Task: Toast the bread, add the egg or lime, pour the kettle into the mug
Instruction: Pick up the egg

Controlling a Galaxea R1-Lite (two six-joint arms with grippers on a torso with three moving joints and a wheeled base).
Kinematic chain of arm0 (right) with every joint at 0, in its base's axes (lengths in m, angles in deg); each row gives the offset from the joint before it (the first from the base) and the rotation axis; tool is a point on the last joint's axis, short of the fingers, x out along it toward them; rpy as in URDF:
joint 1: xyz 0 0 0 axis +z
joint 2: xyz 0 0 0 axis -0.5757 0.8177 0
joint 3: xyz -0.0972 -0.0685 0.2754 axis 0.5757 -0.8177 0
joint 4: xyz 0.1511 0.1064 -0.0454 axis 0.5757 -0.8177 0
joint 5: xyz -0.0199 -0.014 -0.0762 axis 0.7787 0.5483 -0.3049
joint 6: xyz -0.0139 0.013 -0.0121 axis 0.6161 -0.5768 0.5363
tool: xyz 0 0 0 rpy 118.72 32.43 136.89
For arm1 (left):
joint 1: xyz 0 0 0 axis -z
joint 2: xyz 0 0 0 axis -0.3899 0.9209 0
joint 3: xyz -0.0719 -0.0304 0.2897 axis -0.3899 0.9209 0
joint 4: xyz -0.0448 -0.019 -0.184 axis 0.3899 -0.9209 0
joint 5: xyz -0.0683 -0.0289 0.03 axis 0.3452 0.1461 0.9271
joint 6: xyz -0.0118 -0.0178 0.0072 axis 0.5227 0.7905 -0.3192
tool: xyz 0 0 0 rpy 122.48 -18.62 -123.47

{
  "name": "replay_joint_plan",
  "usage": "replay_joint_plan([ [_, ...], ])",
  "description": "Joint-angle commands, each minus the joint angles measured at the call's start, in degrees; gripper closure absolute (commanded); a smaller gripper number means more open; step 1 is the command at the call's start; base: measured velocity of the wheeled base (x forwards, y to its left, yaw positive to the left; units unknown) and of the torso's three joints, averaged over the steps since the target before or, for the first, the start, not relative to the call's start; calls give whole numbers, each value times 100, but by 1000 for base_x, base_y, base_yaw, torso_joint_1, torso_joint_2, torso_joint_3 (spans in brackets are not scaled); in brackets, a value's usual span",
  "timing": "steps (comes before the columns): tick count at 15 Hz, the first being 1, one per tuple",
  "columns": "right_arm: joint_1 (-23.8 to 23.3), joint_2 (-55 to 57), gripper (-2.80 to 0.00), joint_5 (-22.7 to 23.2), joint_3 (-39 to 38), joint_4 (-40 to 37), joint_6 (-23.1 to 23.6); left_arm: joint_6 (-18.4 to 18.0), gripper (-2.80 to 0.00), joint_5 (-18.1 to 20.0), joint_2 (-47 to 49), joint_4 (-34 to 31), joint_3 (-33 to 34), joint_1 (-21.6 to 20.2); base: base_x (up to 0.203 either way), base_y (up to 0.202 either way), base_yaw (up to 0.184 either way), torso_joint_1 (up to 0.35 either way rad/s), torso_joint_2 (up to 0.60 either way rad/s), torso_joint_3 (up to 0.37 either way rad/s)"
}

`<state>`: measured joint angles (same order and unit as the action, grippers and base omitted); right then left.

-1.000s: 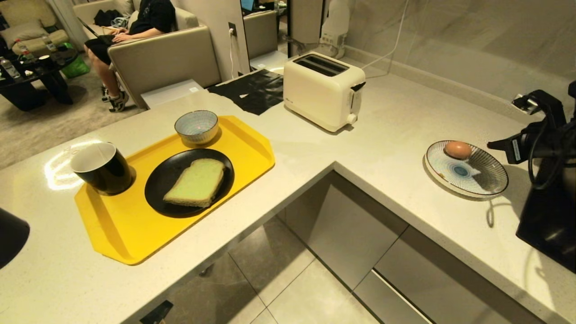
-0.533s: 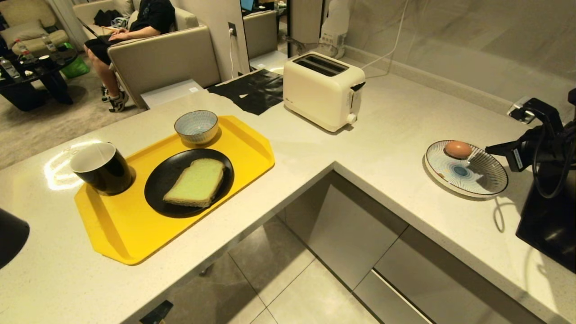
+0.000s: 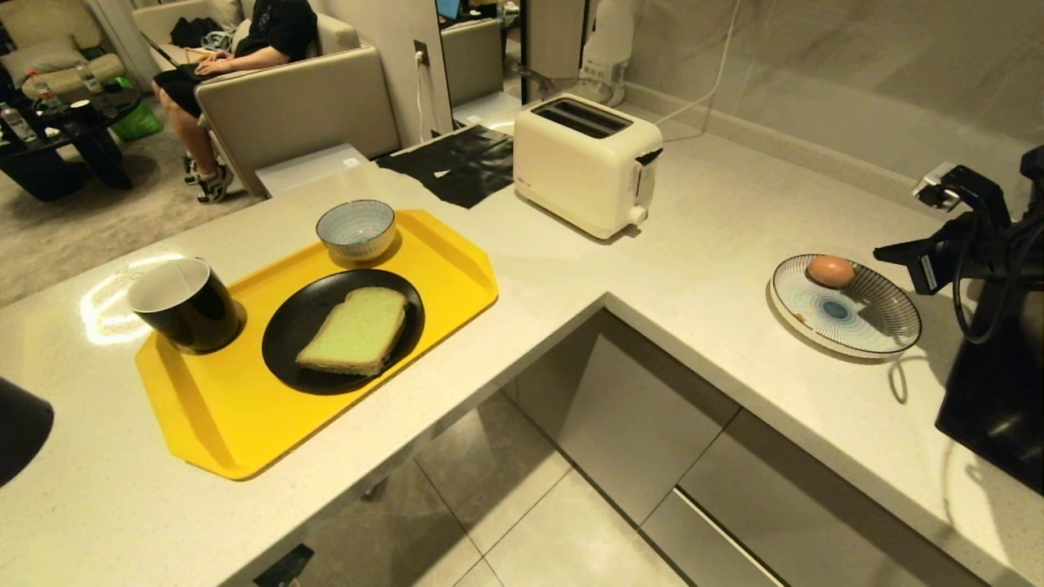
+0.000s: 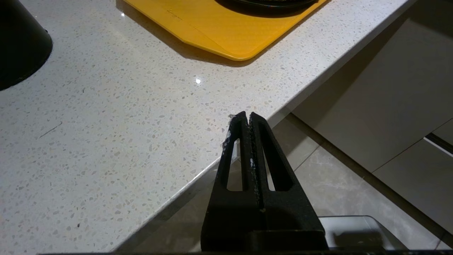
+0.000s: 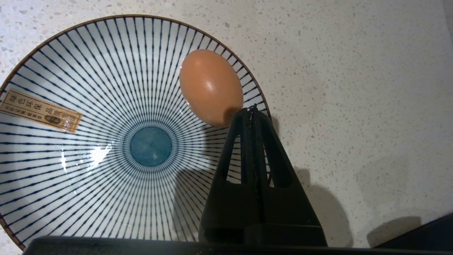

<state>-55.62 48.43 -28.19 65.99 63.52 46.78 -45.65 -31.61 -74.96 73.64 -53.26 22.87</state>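
The bread (image 3: 356, 330), a pale green slice, lies on a black plate (image 3: 287, 342) on the yellow tray (image 3: 220, 424). The black mug (image 3: 183, 303) stands at the tray's left corner. The egg (image 3: 830, 271) (image 5: 211, 86) rests near the rim of a blue-striped plate (image 3: 873, 326) (image 5: 70, 166) at the right. My right gripper (image 3: 882, 258) (image 5: 252, 110) hovers shut and empty over that rim, its tips just beside the egg. My left gripper (image 4: 246, 115) is shut and empty at the counter's front edge. Only an edge of the black kettle (image 3: 18, 432) (image 4: 17, 39) shows at far left.
A cream toaster (image 3: 586, 163) stands at the back of the L-shaped counter (image 3: 701, 244), its slots empty. A small striped bowl (image 3: 356, 228) sits on the tray's far end. A black glossy surface (image 3: 991, 416) lies at the right edge. A person sits on a sofa beyond.
My right arm has shifted slightly beside the striped plate, its wrist turning a little. The egg, bread, mug and left gripper have not moved.
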Motion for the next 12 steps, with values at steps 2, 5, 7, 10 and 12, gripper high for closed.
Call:
replay_joint_plan([
  [2,-1,96,0,85,64,10,-22,1,0,0,5,3,0,-1,0,0,0,0,0,0],
  [5,-1,241,0,230,389,-1,-23,1,0,0,-4,3,0,-2,0,0,0,0,0,0],
  [7,6,404,0,377,778,-64,-30,2,0,0,4,3,0,-3,0,0,0,0,0,0],
  [10,4,396,0,808,1497,-944,-449,1,0,0,0,3,0,-8,0,0,0,0,0,0],
  [12,23,339,0,1036,1676,-1424,-797,1,0,0,4,-1,0,-6,0,0,0,0,0,0],
])
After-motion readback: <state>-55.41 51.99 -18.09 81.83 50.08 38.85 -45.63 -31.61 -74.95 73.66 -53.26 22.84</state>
